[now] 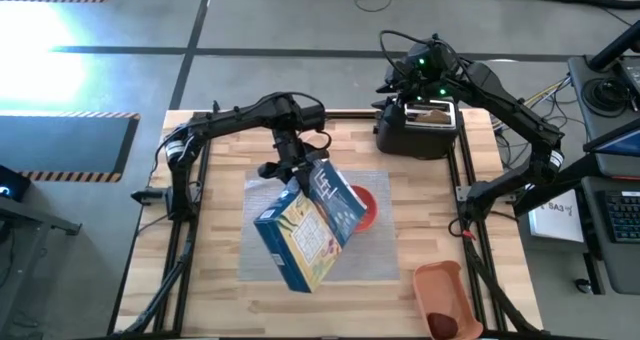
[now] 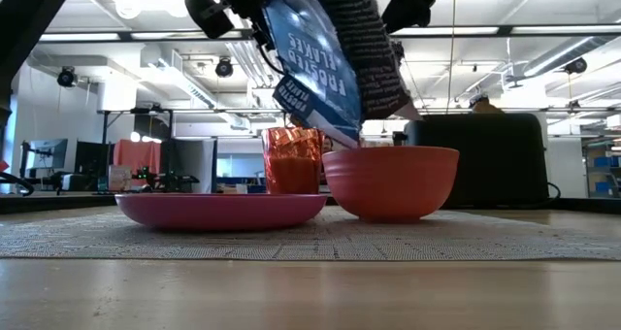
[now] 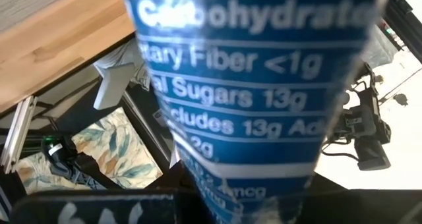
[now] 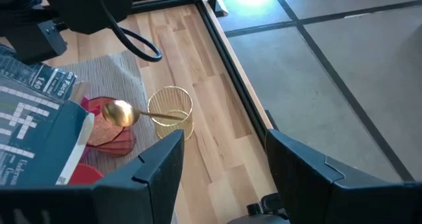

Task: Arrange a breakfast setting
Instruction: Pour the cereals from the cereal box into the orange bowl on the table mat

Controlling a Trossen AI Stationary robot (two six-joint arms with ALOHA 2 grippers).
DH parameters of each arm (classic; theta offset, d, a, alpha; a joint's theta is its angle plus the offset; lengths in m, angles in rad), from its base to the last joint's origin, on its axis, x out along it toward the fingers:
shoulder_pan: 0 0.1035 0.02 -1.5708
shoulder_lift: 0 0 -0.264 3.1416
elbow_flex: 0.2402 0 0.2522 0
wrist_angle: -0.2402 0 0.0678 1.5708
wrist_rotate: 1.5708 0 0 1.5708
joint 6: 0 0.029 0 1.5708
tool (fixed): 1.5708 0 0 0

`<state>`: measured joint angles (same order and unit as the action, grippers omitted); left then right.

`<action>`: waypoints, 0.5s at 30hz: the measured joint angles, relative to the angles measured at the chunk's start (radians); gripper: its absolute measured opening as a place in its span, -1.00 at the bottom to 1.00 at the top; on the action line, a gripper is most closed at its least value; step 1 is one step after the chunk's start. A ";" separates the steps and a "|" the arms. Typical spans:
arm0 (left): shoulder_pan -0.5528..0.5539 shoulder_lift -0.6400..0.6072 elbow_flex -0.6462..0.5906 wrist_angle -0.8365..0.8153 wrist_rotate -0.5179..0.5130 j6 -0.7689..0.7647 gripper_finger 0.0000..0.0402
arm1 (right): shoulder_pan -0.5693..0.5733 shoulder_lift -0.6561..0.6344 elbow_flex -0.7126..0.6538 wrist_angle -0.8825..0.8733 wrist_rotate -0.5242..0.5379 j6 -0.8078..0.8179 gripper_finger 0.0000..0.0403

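My left gripper [image 1: 300, 168] is shut on a blue cereal box [image 1: 310, 225], tipped above the grey placemat [image 1: 372, 260]. In the low view the box's lower end [image 2: 354, 126] hangs over the orange bowl [image 2: 390, 181]. On the mat stand the pink plate [image 2: 221, 210] and, behind it, the orange cup [image 2: 291, 160]. A gold cup [image 4: 173, 112] stands on the wood with the gold spoon [image 4: 122, 112] leaning in it. My right gripper [image 4: 224, 174] is open and empty above the toaster [image 1: 418, 130], which holds toast [image 1: 432, 113]. My left gripper holds the cereal box near its far end [image 1: 312, 180], coming from the table's far side. The blue nutrition panel [image 3: 250, 99] fills the middle of the wrist view, with the fingers showing along the bottom. The box is lifted clear and tilted, its lower end over the bowl.
An orange tray [image 1: 440, 285] lies at the near right corner with a red apple [image 1: 445, 323] in it. The toaster stands at the far right edge. Bare wood lies left and near of the placemat.
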<state>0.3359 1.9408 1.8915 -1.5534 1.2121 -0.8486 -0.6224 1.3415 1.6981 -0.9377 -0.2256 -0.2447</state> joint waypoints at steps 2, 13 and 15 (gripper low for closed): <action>0.003 0.001 -0.001 -0.002 -0.002 0.000 -0.66 | 0.000 0.000 0.000 0.000 0.000 0.001 0.01; 0.005 0.004 -0.003 -0.007 -0.010 -0.004 -0.66 | 0.000 0.000 0.000 0.000 0.000 0.001 0.01; 0.005 0.004 -0.002 -0.004 -0.014 -0.003 -0.66 | 0.000 0.000 0.000 0.000 0.000 0.000 0.01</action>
<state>0.3412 1.9446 1.8898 -1.5576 1.1982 -0.8518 -0.6224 1.3415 1.6981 -0.9379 -0.2260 -0.2447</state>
